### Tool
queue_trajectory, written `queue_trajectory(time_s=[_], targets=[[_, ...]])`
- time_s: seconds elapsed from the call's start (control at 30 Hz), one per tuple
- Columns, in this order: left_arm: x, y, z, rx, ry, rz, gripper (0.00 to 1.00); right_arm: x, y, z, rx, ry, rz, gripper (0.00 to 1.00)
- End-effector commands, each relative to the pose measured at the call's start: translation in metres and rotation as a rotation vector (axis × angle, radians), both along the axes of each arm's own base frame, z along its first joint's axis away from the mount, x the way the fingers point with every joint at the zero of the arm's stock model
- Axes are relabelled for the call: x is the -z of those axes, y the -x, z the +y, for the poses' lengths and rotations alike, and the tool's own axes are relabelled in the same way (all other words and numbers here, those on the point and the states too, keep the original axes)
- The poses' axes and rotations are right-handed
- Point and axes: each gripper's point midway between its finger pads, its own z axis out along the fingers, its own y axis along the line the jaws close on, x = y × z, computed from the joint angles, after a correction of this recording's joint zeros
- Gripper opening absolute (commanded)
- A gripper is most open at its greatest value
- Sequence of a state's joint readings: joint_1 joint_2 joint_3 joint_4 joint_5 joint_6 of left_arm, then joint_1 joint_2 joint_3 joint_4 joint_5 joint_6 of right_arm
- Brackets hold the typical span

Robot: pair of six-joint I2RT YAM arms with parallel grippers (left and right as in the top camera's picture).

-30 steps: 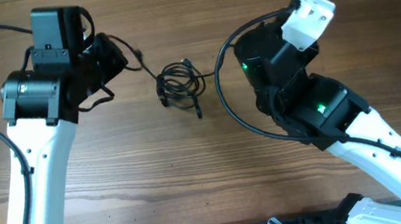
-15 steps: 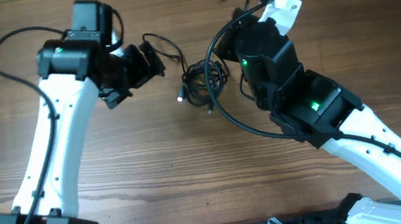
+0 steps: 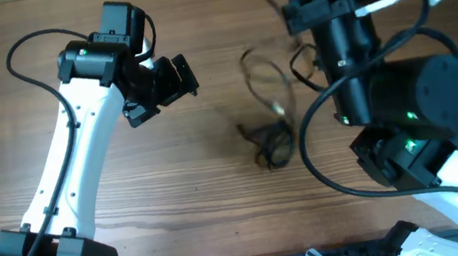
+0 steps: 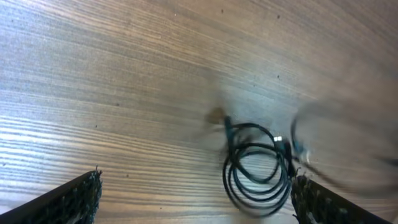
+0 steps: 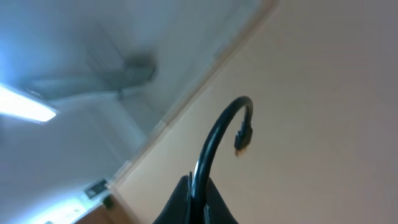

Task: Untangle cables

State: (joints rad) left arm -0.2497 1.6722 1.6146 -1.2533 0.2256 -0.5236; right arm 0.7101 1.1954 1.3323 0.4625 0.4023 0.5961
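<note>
The thin black cables [image 3: 272, 144] lie partly on the brown wooden counter [image 3: 224, 218], near its middle, as a small loose coil [image 4: 255, 169] of several turns. From this coil one strand rises toward the far edge as a blurred loop [image 3: 262, 71], so it seems to be off the surface and swinging.

The right end effector [image 5: 194, 191] stands high and points upward, so its camera sees the wall, the ceiling [image 5: 74, 56] and the held cord. Its jaws are clenched on one black cord of the cables. The short free piece of this cord curves over and ends in a small plug [image 5: 243, 138].

The left end effector [image 3: 175, 79] hangs over the counter, on the left-edge side of the coil. Its jaws are fully spread and nothing is between them. The coil is ahead of it, apart from both fingers [image 4: 74, 198].

The main risk, as it appears, is that the held cord is not free from the coil. Nothing presses the coil down, so a further pull could drag the whole bundle upward or tighten a knot instead of separating one cord. The grip is also close to the plug end, so the short tail could slip out of the jaws under tension. If the left end effector goes down to hold the coil, it could catch several turns together.
</note>
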Motion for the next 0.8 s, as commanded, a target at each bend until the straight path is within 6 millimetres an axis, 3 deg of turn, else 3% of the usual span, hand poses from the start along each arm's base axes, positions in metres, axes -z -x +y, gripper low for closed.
queue_trajectory(time_s=[0.0, 0.1, 0.2, 0.4, 0.47, 0.57, 0.67, 0.77], targets=[[0.001, -0.003, 0.001, 0.015, -0.013, -0.008, 1.0, -0.028, 0.02, -0.002, -0.053, -0.03, -0.115, 0.05], [0.001, -0.003, 0.001, 0.015, -0.013, -0.008, 1.0, -0.033, 0.023, -0.004, -0.052, -0.044, -0.134, 0.04], [0.001, -0.003, 0.001, 0.016, -0.012, -0.008, 1.0, -0.024, 0.016, -0.004, -0.01, 0.002, -0.097, 0.04], [0.002, 0.008, -0.027, 0.107, -0.007, -0.008, 1.0, 0.062, -0.038, -0.008, 0.228, 0.224, 0.241, 0.04], [0.005, 0.018, -0.042, 0.174, -0.017, -0.005, 1.0, 0.08, -0.05, -0.029, 0.359, 0.217, 0.321, 0.05], [0.019, 0.038, -0.06, 0.242, -0.03, 0.036, 1.0, 0.102, -0.061, -0.057, 0.507, 0.24, 0.416, 0.04], [0.038, 0.052, -0.077, 0.299, -0.021, 0.058, 1.0, 0.118, -0.066, -0.068, 0.543, 0.3, 0.478, 0.04], [0.058, 0.062, -0.092, 0.304, 0.005, 0.077, 1.0, 0.123, -0.068, -0.071, 0.551, 0.311, 0.495, 0.04]])
